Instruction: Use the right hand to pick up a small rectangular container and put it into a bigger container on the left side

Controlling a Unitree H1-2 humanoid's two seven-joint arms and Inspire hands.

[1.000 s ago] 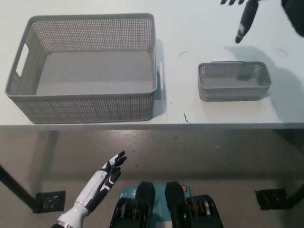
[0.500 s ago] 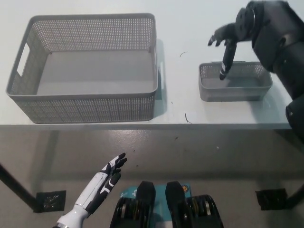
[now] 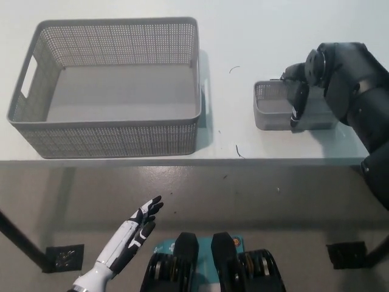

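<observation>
The small grey mesh container [image 3: 271, 108] stands on the white table [image 3: 243, 36] at the right, near the front edge. My black right hand [image 3: 298, 91] has come down onto its middle and right part and covers much of it. How the hand grips the container is hidden by the wrist and arm. The big grey mesh basket [image 3: 109, 131] stands at the left of the table with nothing inside. My white left hand [image 3: 135, 230] rests low at the lower left, below the table, with its fingers spread and nothing in it.
The table's front edge [image 3: 182, 160] runs across the middle of the picture, with floor below it. A strip of bare tabletop lies between the two containers. Small dark scraps [image 3: 238, 151] lie on the table near the front edge.
My right arm has swung down from the far right corner onto the small container. The container, the big basket and my left hand have stayed where they were.
</observation>
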